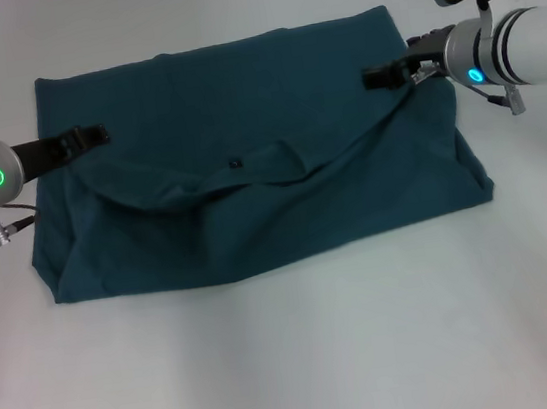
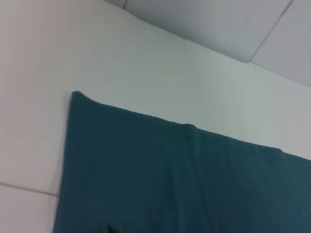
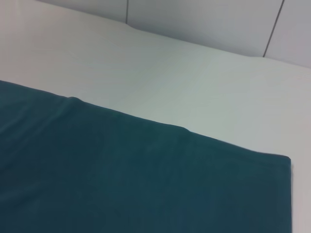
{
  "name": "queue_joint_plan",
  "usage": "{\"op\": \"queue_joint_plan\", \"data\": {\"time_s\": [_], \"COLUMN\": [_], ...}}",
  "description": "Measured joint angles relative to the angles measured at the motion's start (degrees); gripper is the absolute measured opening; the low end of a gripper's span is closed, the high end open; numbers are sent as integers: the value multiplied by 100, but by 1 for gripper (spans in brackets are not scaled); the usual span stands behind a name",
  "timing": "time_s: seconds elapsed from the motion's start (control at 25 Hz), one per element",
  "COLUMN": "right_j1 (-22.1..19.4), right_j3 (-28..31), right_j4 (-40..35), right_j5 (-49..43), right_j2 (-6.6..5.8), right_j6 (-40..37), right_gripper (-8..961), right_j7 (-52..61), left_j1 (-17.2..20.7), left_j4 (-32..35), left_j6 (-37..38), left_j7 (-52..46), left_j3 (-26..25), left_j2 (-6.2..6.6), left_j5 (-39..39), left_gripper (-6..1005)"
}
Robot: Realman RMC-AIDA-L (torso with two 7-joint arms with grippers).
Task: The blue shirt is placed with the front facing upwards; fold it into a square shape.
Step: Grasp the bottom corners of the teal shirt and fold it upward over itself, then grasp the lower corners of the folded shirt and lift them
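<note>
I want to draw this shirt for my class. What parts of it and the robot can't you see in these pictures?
- The blue shirt's chest lettering: not visible in any view; only plain fabric faces up.
- Sleeves: folded out of sight, head view.
- Left tool and right tool: too small and dark against the shirt to tell open from shut.
- Both wrist views show only fabric and table, no tools.
- Both arms are cut off by the head view's edges.

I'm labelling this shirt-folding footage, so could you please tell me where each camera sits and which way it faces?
Head view: from the robot's head, looking forward and down at the blue shirt on the white table; left gripper and right gripper both show.
Left wrist view: on the left arm, facing the shirt's far edge and wall; no fingers show.
Right wrist view: likewise, on the right arm.
All share the shirt.
</note>
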Motion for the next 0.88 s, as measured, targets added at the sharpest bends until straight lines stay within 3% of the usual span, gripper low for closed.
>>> {"op": "queue_joint_plan", "data": {"time_s": [0.08,0.24,0.4,0.68,0.88], "right_j1": [-4,-85,-359,-1491,-2375], "right_j3": [7,58,68,101,224], "right_j4": [-58,-306,-885,-2359,-2636], "right_j5": [0,25,142,1374,3036], "right_j2": [1,12,50,210,183], "right_j6": [-54,-377,-908,-2492,-3918], "right_gripper": [795,898,922,918,915], "right_j7": [29,108,306,318,-66], "left_j1": [34,235,443,971,1515], "left_j4": [87,483,640,949,1140], "left_j6": [-7,-35,134,1114,2045], "left_j7": [47,54,59,84,375], "left_j3": [-16,-57,-31,-77,-134], "left_j2": [-58,-231,-263,-198,-173], "left_j5": [-3,-100,-503,-1468,-2394], "left_gripper": [688,757,830,915,922]}}
